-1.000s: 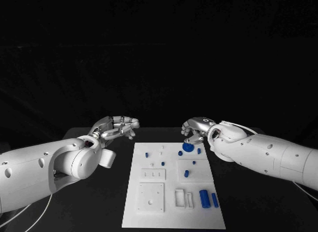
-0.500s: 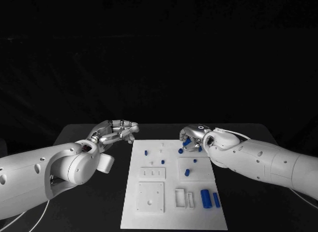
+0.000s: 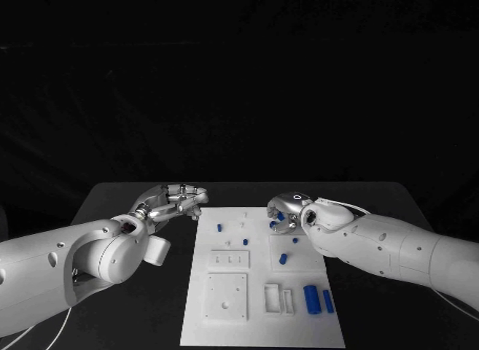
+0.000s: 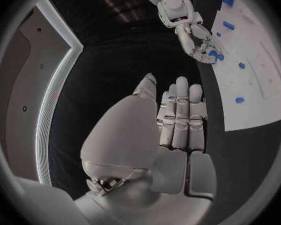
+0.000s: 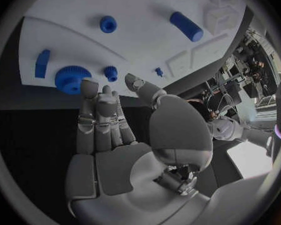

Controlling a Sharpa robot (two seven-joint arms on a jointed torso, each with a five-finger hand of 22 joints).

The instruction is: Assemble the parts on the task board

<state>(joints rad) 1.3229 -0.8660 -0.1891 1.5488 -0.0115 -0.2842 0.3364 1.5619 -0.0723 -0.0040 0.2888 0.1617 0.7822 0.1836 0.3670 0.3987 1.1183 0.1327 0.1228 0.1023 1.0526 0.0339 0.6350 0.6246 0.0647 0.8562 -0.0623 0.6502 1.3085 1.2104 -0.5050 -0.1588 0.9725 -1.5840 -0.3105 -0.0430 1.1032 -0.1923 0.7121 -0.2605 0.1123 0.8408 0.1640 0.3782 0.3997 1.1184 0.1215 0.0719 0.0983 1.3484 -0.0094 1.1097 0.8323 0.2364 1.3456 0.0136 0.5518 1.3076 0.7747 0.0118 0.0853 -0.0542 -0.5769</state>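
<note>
The white task board [image 3: 255, 324] lies lengthwise in the middle of the black table. A blue gear [image 5: 72, 79] sits near its far right corner beside a small blue peg [image 5: 110, 73] and a blue block [image 5: 42, 63]. My right hand [image 3: 284, 210] hovers over that corner with its fingers curled and thumb apart; the fingertips [image 5: 87, 85] reach the gear's edge and hold nothing. My left hand [image 3: 174, 200] floats off the board's far left corner, fingers partly bent and side by side [image 4: 181, 115], empty. Two blue cylinders [image 3: 310, 299] lie at the near right.
More small blue pieces [image 3: 283, 258] are scattered across the board's far half, with white recessed blocks [image 3: 227, 295] on its near half. Black table [image 3: 144, 306] runs along both sides of the board. The left wrist view shows the right hand [image 4: 197, 37] over the board [image 4: 259, 100].
The head camera has shifted. My right hand has come down onto the board's far right corner and now covers most of the gear. The left hand has come down a little.
</note>
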